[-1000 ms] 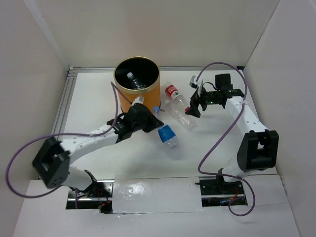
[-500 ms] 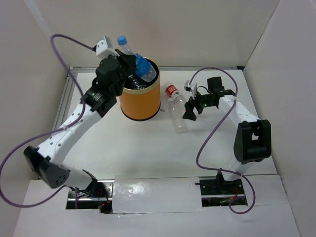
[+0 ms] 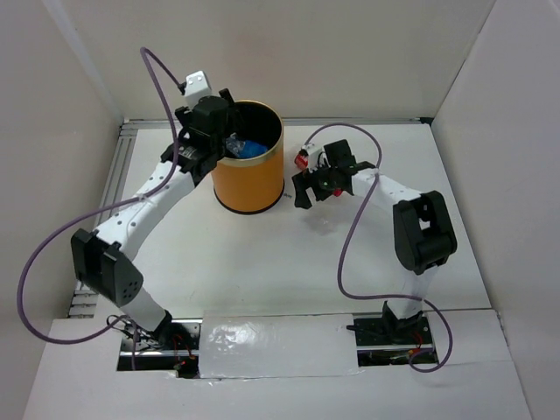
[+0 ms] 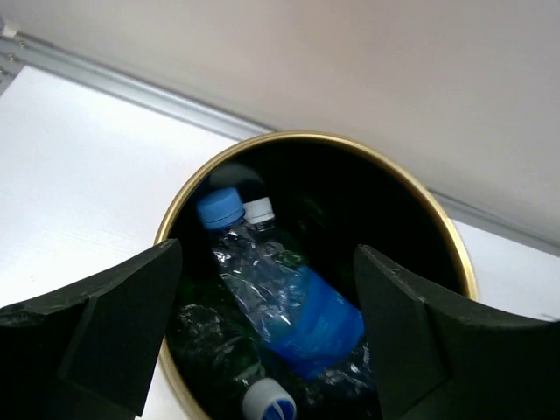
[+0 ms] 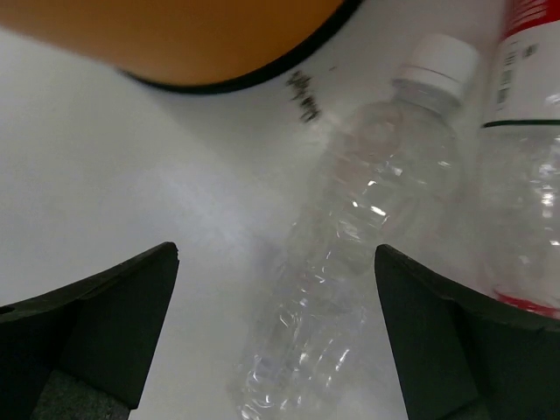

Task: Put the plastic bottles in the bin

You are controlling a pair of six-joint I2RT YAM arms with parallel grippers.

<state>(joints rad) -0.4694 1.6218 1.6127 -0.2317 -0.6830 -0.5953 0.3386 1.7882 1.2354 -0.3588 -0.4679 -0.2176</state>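
Observation:
The orange bin (image 3: 249,185) stands at the back of the table. My left gripper (image 3: 229,131) hangs open over its gold rim (image 4: 315,138), holding nothing. Below it, inside the bin, lies a blue-labelled bottle (image 4: 306,319) with a blue cap, on top of other clear bottles with white caps (image 4: 259,210). My right gripper (image 3: 306,188) is open just right of the bin, low over a clear white-capped bottle (image 5: 367,245) that lies on the table between its fingers (image 5: 96,324), untouched. A red-labelled bottle (image 5: 529,131) lies beside it.
The bin's orange wall (image 5: 192,39) is close to the right gripper's left side. White enclosure walls (image 3: 490,131) rise at the back and on both sides. A metal rail (image 3: 122,166) runs along the table's left edge.
The left arm lifted the blue-labelled bottle from the table to above the bin and let go; it now lies inside. The right gripper moved left, over the clear bottle.

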